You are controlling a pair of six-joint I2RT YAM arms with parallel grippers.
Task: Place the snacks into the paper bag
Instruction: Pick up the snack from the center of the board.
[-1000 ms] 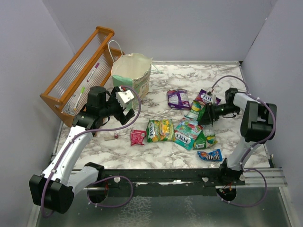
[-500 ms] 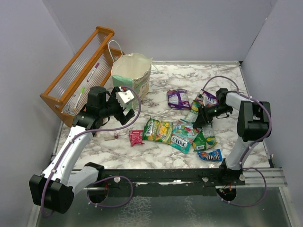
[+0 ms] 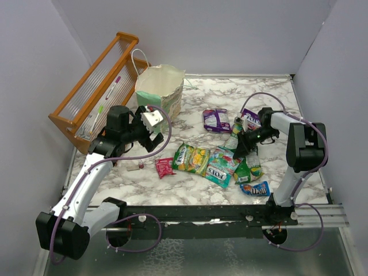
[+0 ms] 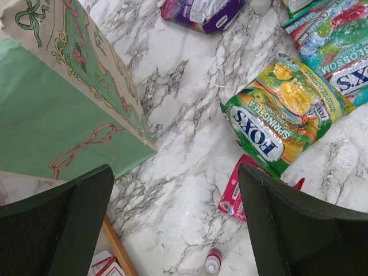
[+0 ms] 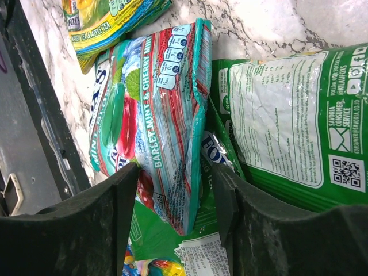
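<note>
The table [image 3: 190, 192] is white marble with grey lines, and pale walls stand all round it. The paper bag [image 3: 161, 86] stands upright at the far left with its mouth open, just beside an orange rack [image 3: 92, 86]. From above I see no packet inside it, but I cannot see down to its bottom.

Every one of the snacks I can find lies out on the table, to the right of the bag. A purple packet [image 3: 217, 119] lies alone, far of the pile. In the middle a yellow-green packet [image 3: 193, 158], a teal packet [image 3: 221, 163] and a green packet [image 3: 248, 169] lie touching or partly on top of each other. A small red packet [image 3: 165, 167] lies at the left end, near a tiny red-capped tube [image 3: 140, 167]. A blue packet [image 3: 255, 188] lies nearest to me on the right.

My left gripper [image 4: 174, 178] is wide open and holds nothing. It hangs over bare table just beside the bag.

My right gripper [image 5: 172, 172] is down in the pile with one finger on each side of the teal packet. I cannot tell if it is squeezing it.

I think the job has hardly begun. No snack is in the bag that I can see, so all of them are left to go.
</note>
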